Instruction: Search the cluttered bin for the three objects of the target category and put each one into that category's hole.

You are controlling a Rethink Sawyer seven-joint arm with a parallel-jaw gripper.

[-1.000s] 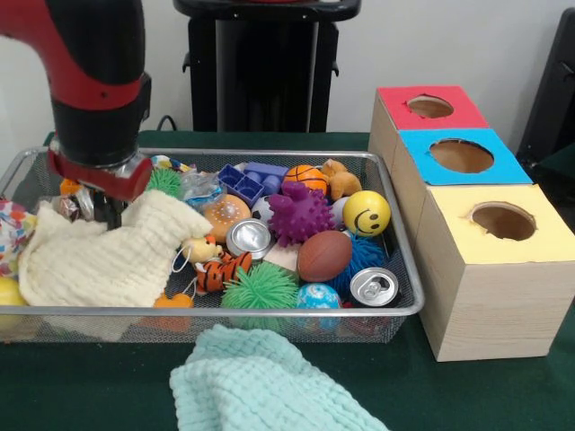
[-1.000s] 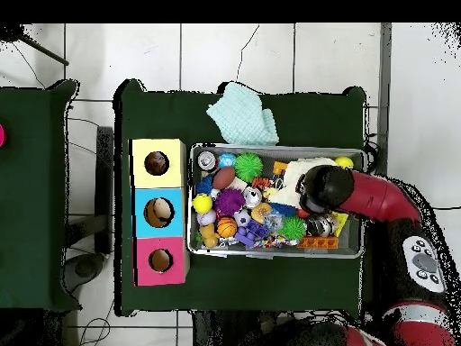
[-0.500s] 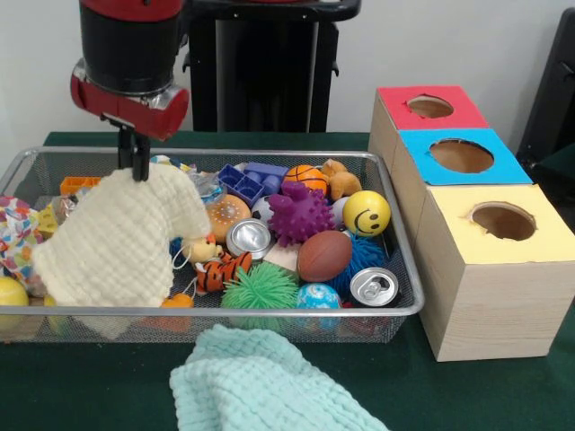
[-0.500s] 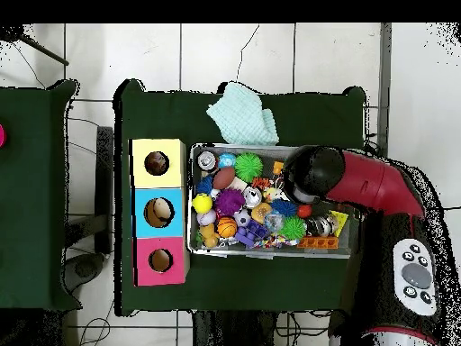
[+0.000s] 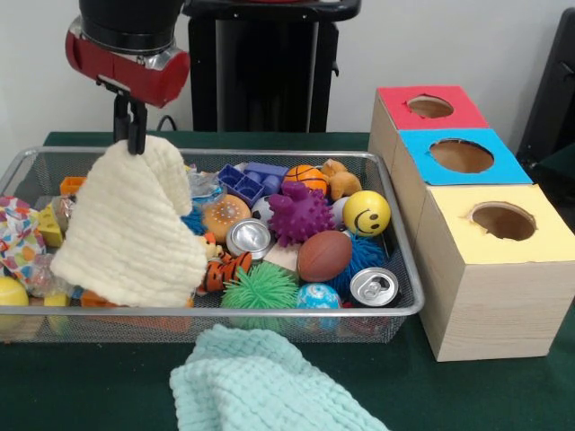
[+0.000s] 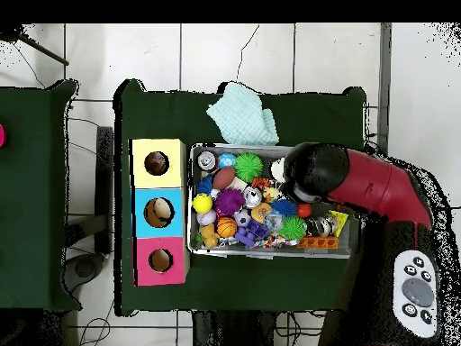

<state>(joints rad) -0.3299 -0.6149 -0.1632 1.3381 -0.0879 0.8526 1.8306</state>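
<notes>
- While the gripper pinches the cream cloth clear above the bin, clutter-clearing appears underway.
- Next, likely dropping it outside, beside the mint cloth.

- The arm is showing a black cylindrical wrist ringed by a red band with a silvery edge.
- Its gripper is ending in thin dark prongs.
- Overhead, a glossy red link is running to a grey oval panel, possibly carrying buttons.

Front view low and close across the table, overhead straight down from high; both share the bin
</notes>
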